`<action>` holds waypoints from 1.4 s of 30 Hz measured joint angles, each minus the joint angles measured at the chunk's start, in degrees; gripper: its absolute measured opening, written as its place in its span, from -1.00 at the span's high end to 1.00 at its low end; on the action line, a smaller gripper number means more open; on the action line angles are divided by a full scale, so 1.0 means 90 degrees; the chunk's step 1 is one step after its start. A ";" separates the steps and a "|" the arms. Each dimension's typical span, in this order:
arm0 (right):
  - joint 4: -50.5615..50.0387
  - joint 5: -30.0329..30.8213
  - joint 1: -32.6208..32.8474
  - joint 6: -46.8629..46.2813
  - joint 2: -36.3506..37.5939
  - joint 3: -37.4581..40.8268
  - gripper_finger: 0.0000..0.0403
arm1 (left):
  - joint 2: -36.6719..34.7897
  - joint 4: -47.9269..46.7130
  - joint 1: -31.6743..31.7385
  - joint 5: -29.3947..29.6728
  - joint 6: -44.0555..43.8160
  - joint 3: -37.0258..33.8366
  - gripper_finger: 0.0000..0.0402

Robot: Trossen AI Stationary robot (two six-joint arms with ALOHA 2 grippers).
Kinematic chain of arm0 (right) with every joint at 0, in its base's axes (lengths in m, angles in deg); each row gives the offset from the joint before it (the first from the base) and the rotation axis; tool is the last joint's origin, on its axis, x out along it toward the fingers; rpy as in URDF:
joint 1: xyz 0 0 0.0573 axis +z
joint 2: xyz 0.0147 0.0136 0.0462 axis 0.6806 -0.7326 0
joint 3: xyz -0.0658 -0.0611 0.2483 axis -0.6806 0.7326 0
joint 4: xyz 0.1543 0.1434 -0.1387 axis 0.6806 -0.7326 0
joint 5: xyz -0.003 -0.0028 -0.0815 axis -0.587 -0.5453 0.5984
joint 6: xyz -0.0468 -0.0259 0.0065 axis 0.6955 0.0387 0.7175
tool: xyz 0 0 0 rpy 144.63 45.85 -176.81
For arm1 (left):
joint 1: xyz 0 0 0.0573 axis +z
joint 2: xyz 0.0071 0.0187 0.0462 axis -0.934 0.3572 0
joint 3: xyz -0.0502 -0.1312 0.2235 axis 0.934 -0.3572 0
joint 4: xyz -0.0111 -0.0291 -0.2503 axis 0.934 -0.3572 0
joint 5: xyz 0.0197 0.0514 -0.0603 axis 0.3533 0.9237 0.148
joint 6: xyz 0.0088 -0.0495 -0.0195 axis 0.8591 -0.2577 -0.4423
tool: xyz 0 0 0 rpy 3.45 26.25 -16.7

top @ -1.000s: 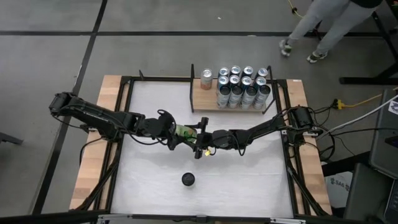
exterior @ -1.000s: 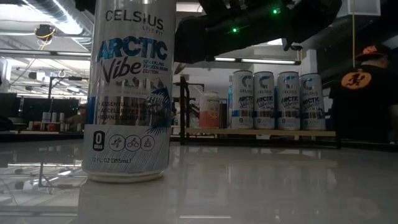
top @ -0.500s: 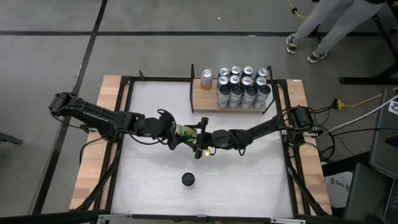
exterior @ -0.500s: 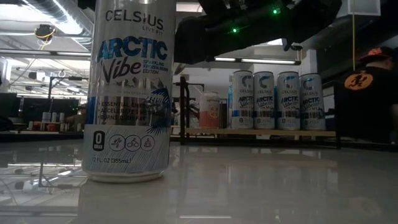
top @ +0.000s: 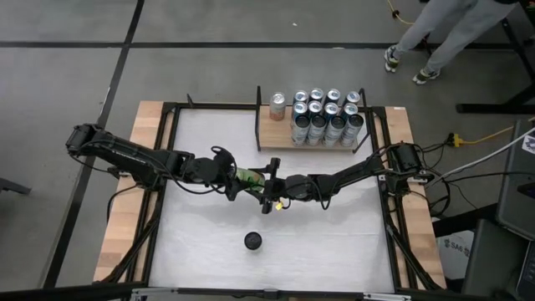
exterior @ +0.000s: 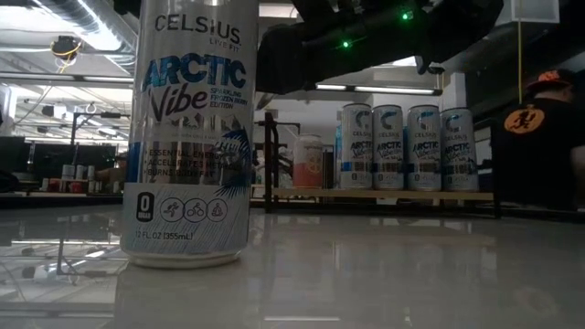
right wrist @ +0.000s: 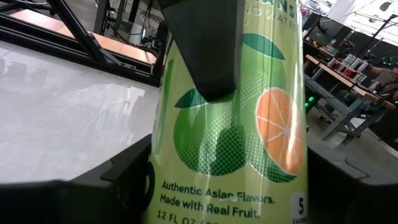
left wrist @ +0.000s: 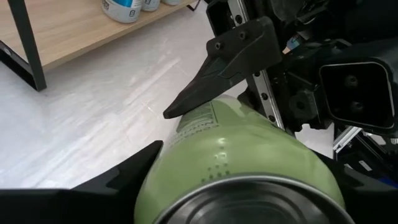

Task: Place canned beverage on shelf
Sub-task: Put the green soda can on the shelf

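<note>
1. in the high view the two dark arms meet at mid-frame over the white desk; a green cylindrical metal can lies sideways between the left gripper and the right gripper.
2. the left wrist view shows the can's silver end rim and smooth pale-green wall between that arm's own dark fingers; whether they press it or stand just off it i cannot tell.
3. the right wrist view shows the printed lime and orange on the can, with the right gripper's fingers closed on its sides.
4. the light-brown wooden shelf with thin black uprights sits at upper centre, carrying silver-blue cans and one pink can.
5. only the low view reads the label of a tall blue-and-white can standing at frame left; from above it is a dark round top.
</note>
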State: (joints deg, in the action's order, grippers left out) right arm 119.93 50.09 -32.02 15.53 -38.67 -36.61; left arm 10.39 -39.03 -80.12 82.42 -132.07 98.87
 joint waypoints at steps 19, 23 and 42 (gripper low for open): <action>-0.0129 -0.0077 -0.0004 -0.0018 0.0010 -0.0010 -0.90 | 0.0000 0.0024 0.0000 -0.0048 0.0095 0.0000 -0.42; -0.0437 0.0182 0.0186 -0.0004 0.0128 -0.0010 -0.93 | 0.0000 0.0029 0.0005 -0.0080 0.0523 0.0000 -0.43; -0.6995 0.0851 0.0544 -0.1450 0.3047 -0.0007 -0.91 | 0.0074 0.0765 0.0844 -0.1800 0.1665 0.0239 -0.43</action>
State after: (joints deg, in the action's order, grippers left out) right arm 56.98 57.75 -27.12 2.48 -11.24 -36.68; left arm 11.05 -32.14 -72.52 66.22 -117.08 101.02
